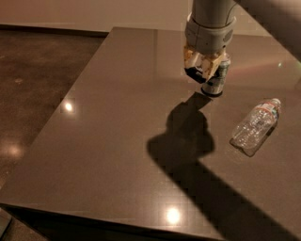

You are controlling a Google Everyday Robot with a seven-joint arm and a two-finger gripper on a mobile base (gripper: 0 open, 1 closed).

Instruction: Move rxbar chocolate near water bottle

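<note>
1. Nearest, at 6 o'clock on the dark glossy desk (108,155): a bright light reflection (172,215) close to the front edge.
2. Further in, spread across the middle and running off toward 5 o'clock: the broad shadow (183,139) of arm and end effector.
3. At 3 o'clock on the desk, lying on its side: water bottle (256,126), clear and crinkled, white cap toward 1 o'clock, base toward 7 o'clock, touching nothing else.
4. Beyond it, at 10 o'clock from the bottle: green-white soda can (218,80), upright, partly hidden behind the end effector.
5. Hanging just above the desk at 10 o'clock of the can and overlapping it in view: end effector (201,73), pointing down, yellowish fingers (189,59) closed on a small dark flat item, apparently the rxbar chocolate (197,77). Carried clear of the surface, just beside the can, well apart from the bottle.
6. Higher up: grey arm (211,23), leaving the view toward 1 o'clock.
7. Farthest: dark polished floor (33,84) at 9 o'clock with faint glints, and a pale wall (94,14) along 12 o'clock.
</note>
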